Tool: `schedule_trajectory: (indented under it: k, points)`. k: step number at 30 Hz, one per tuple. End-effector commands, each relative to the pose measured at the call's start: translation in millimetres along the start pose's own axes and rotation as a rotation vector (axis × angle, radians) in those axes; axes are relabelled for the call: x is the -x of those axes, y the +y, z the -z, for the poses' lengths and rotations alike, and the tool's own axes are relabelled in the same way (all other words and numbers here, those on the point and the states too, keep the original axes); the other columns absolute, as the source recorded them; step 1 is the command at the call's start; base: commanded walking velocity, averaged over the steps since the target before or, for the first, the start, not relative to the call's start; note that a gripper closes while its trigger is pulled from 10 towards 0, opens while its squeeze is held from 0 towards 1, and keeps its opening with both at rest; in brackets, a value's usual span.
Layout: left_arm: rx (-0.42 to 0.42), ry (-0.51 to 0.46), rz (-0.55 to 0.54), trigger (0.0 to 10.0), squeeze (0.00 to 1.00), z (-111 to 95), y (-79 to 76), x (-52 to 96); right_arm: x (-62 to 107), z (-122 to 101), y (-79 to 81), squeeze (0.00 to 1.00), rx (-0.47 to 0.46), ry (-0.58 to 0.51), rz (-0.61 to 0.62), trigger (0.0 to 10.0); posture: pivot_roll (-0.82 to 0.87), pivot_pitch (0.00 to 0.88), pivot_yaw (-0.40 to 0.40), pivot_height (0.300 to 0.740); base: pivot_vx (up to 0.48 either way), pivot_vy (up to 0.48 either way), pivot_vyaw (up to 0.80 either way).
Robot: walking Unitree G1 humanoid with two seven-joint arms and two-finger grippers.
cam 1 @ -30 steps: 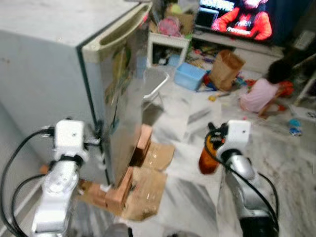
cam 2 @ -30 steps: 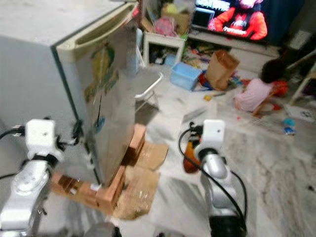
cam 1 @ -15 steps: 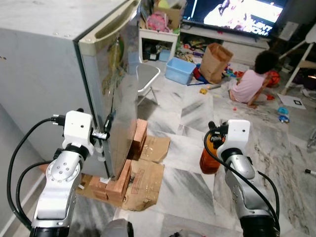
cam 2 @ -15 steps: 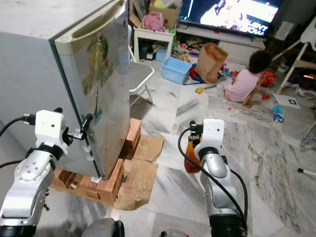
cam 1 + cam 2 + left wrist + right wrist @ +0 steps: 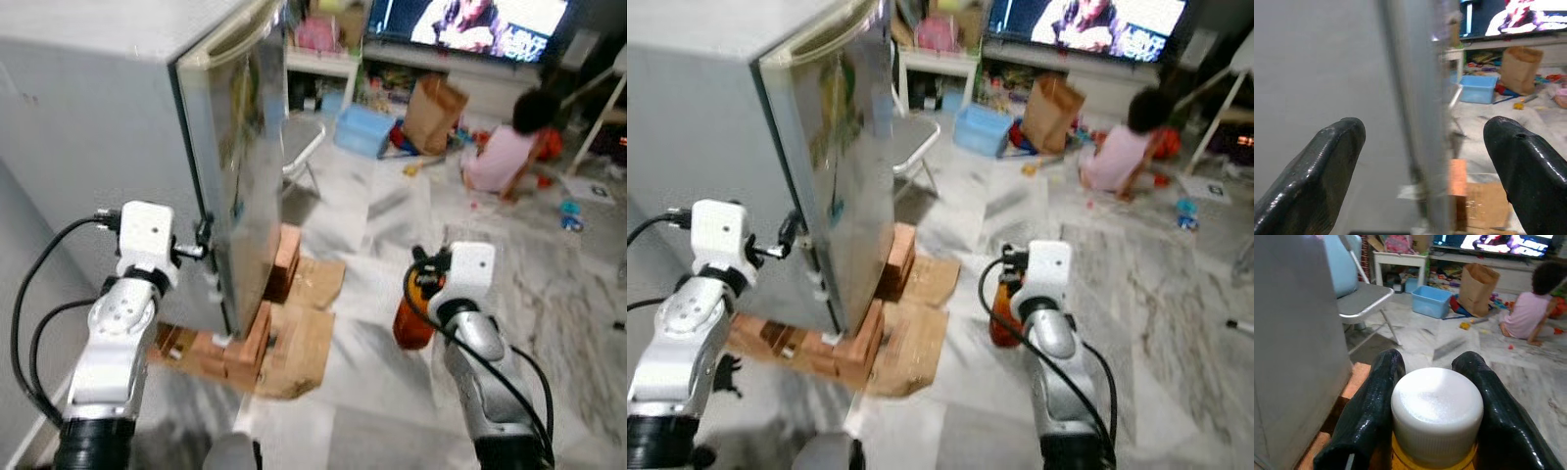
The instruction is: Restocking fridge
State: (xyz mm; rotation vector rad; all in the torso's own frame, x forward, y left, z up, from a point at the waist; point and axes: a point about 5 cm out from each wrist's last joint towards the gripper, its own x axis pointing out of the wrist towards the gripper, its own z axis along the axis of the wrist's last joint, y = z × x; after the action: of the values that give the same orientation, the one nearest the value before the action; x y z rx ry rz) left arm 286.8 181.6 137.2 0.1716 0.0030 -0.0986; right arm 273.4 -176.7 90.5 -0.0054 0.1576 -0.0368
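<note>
With its spread-open left gripper [image 5: 1422, 161] now straddling the door edge of the fridge [image 5: 108, 147], the robot is preparing to pull it open, while the right gripper [image 5: 1432, 382] is clamping the white-capped orange bottle [image 5: 411, 311] between its jaws.

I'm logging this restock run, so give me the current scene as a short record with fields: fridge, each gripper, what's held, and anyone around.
fridge: grey fridge, door looks shut or barely ajar, standing on bricks and cardboard
left gripper: left gripper open, fingers either side of the door's edge
right gripper: right gripper shut on orange bottle
held item: orange bottle with a white cap
people: a person sitting on the floor near the TV
</note>
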Motion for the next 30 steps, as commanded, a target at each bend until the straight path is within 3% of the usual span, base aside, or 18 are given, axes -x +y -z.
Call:
schedule_trajectory:
  k: [1, 7, 14, 30]
  points:
    - [-0.029, -0.025, 0.000, 10.0, 0.00, -5.2, -2.3, -1.7, 0.4, -9.3, -6.7, 0.00, 0.003, -0.032, 0.033, 10.0, 0.05, 0.006, -0.052, 0.740, 0.000, 0.000, 0.00]
    - [-0.044, -0.021, -0.032, 10.0, 0.00, -2.3, -0.7, 2.1, 0.9, -9.2, -6.4, 0.00, 0.002, -0.032, 0.031, 10.0, 0.06, 0.005, -0.056, 0.740, 0.000, 0.000, 0.00]
    - [0.004, -0.006, -0.033, 10.0, 0.00, 2.6, -0.1, 8.5, -0.2, -10.2, -5.8, 0.00, 0.001, -0.031, 0.029, 10.0, 0.06, 0.006, -0.061, 0.740, 0.000, 0.000, 0.00]
    - [0.019, -0.016, -0.003, 10.0, 0.00, 0.5, -8.1, 4.2, 0.6, -7.9, -7.2, 0.00, 0.004, -0.021, 0.030, 10.0, 0.05, 0.008, -0.059, 0.740, 0.308, 0.000, -0.06]
